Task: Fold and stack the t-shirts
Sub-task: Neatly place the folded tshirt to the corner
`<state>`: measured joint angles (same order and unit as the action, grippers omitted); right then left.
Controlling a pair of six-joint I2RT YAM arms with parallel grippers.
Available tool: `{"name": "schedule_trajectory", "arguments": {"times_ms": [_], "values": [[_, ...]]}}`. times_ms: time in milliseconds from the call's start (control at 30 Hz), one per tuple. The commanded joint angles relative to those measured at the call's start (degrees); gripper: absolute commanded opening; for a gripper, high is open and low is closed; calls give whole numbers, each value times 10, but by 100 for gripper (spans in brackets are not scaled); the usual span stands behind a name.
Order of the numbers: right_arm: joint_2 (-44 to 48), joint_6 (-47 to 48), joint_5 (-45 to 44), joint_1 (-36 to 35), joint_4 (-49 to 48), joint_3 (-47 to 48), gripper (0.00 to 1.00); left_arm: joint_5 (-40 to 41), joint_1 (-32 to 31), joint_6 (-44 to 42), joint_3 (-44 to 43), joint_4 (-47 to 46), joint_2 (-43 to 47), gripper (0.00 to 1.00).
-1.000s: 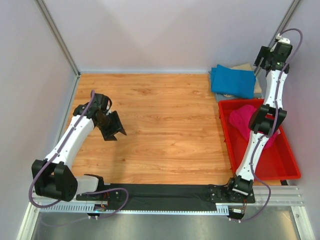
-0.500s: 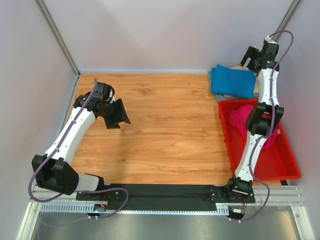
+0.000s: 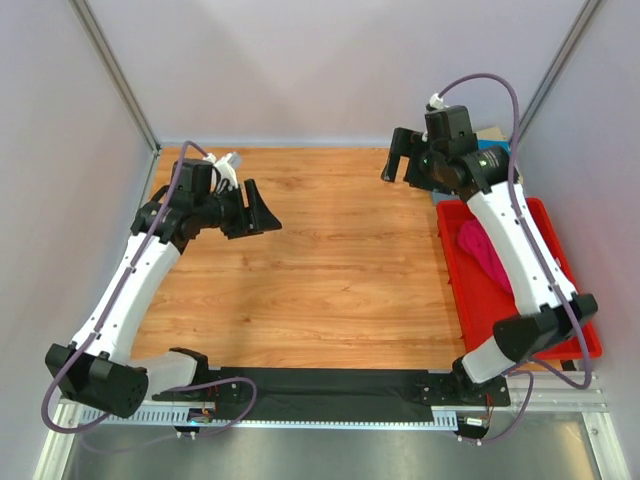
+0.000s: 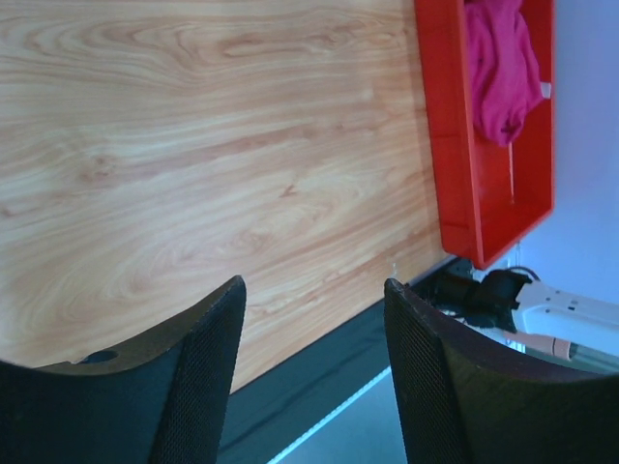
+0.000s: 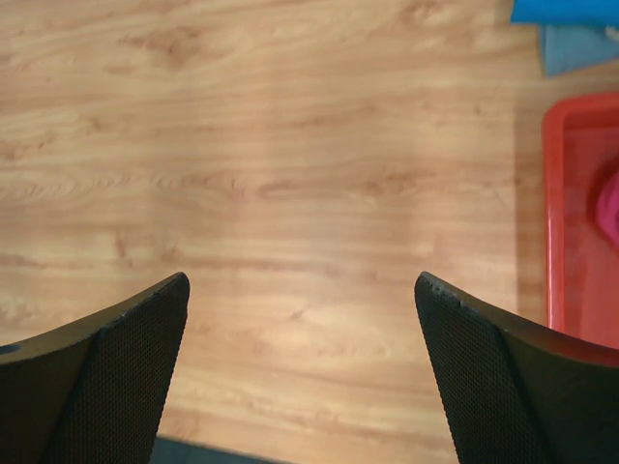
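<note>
The magenta pink t-shirt (image 3: 482, 255) lies crumpled in the red bin (image 3: 452, 280). It also shows in the left wrist view (image 4: 498, 68) and at the edge of the right wrist view (image 5: 609, 208). The bright blue t-shirt (image 5: 566, 10) lies folded on the grey-blue one (image 5: 580, 50) at the table's far right; in the top view my right arm partly covers that stack. I can make out a patch of the tan shirt. My left gripper (image 3: 258, 210) is open and empty above the left of the table (image 4: 314, 285). My right gripper (image 3: 405, 165) is open and empty above the far right of the table (image 5: 300, 280).
The red bin's long wall (image 4: 455, 145) runs along the table's right side, and its corner shows in the right wrist view (image 5: 551, 193). A black mat (image 3: 320, 385) and a metal rail lie along the near edge. Grey walls close in the left, back and right sides.
My right arm has swung from the far right corner leftward and forward, over the table beside the stack. My left gripper has moved farther back and turned to the right. Both stay open.
</note>
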<state>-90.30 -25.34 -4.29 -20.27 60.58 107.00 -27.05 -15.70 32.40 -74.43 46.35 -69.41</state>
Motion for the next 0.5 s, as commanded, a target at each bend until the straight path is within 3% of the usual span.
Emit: {"name": "schedule_trajectory", "arguments": {"times_ms": [0, 100, 133, 467], "values": [[60, -70, 11, -10, 85, -27, 100, -32, -28, 3, -4, -18, 15, 66], [106, -87, 25, -14, 110, -49, 100, -31, -47, 6, -4, -12, 25, 70], [131, -88, 33, -14, 108, -61, 100, -31, -50, 6, -3, -8, 27, 98], [224, -103, 109, -14, 27, -144, 100, 21, -59, -11, -9, 45, 81, 99]]}}
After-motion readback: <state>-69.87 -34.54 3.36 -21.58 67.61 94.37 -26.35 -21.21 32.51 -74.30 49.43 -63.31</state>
